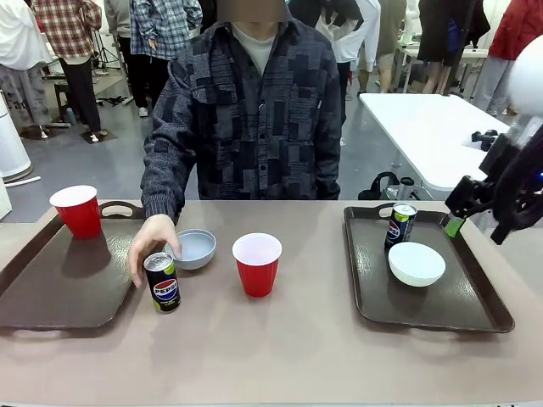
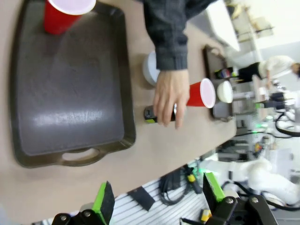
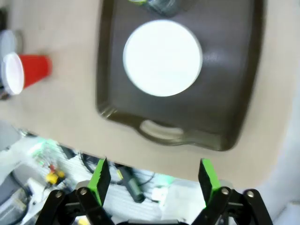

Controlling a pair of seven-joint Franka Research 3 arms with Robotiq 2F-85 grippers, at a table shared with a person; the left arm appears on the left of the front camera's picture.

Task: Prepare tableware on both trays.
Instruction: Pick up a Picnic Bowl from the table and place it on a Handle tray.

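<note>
The left tray carries one red cup. A person's hand rests on a Pepsi can standing on the table just right of that tray. Behind the can sits a small bowl, and a second red cup stands mid-table. On the right tray are another Pepsi can and a white bowl. My right gripper hovers open off that tray's near end; its wrist view looks down on the bowl. My left gripper is open, high off the left tray's near end.
The person sits at the far side of the table, one sleeve reaching over it. The bare tabletop runs between the trays and along the near edge. Behind stand a white table and other people.
</note>
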